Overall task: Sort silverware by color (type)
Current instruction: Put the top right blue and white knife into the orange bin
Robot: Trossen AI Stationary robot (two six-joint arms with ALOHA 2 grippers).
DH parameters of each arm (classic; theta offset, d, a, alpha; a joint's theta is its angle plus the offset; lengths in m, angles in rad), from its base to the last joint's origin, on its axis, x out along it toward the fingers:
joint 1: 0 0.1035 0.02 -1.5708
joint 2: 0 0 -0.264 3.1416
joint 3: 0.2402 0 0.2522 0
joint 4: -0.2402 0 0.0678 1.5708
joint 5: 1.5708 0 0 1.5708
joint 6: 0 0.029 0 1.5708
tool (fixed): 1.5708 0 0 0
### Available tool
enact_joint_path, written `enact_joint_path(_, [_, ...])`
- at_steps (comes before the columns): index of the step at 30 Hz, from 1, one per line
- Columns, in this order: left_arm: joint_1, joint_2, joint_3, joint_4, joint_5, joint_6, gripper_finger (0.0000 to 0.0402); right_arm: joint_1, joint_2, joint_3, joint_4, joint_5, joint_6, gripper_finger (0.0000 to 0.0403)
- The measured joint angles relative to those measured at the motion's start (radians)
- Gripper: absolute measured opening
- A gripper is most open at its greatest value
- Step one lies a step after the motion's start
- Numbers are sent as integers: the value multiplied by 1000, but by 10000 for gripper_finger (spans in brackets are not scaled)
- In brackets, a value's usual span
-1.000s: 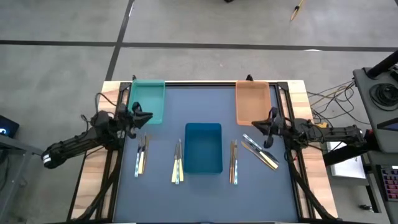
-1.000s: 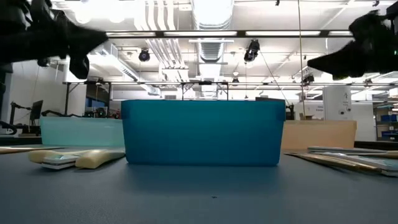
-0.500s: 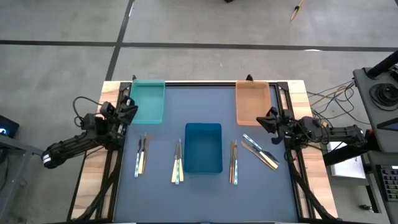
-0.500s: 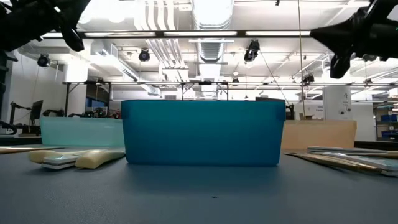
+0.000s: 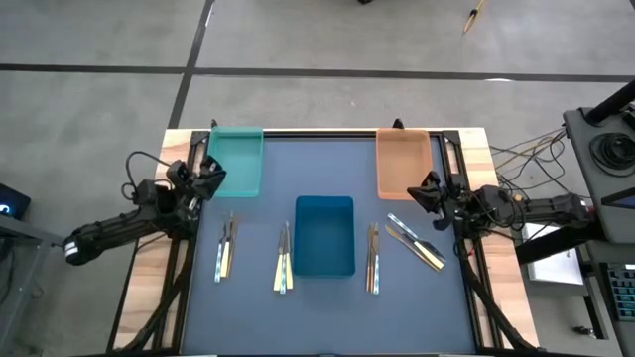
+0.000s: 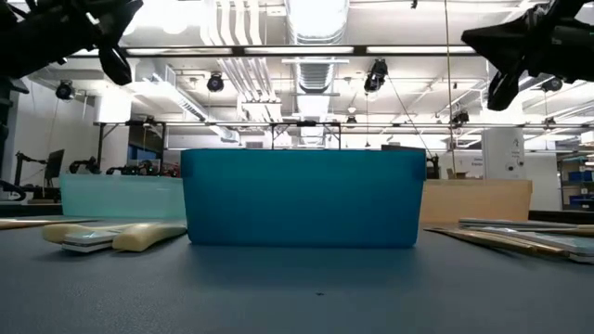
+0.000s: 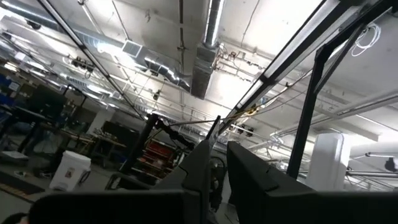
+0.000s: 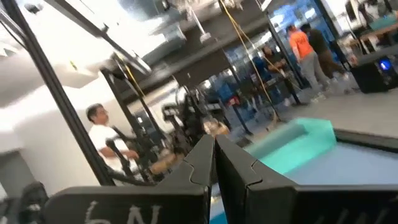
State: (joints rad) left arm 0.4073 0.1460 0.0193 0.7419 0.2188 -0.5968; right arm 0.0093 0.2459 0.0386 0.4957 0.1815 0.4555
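I see the left tool (image 5: 210, 177) almost closed and empty by the teal tray (image 5: 236, 161); the right tool (image 5: 425, 191) is closed, empty.

Illumination is bright and even from overhead ceiling fixtures (image 6: 316, 19), which flare to white glare in the low and left wrist views. On the surface (image 5: 327, 307) shadows are soft and faint, and the high view is sharp throughout. The right wrist view is motion-blurred across its whole field; in the low view the nearest silverware (image 6: 111, 237) is out of focus.
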Motion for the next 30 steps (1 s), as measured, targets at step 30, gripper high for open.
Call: enact_joint_path(30, [-75, 482, 458, -493, 33, 527, 37, -1, 767, 815, -1045, 107, 86, 9])
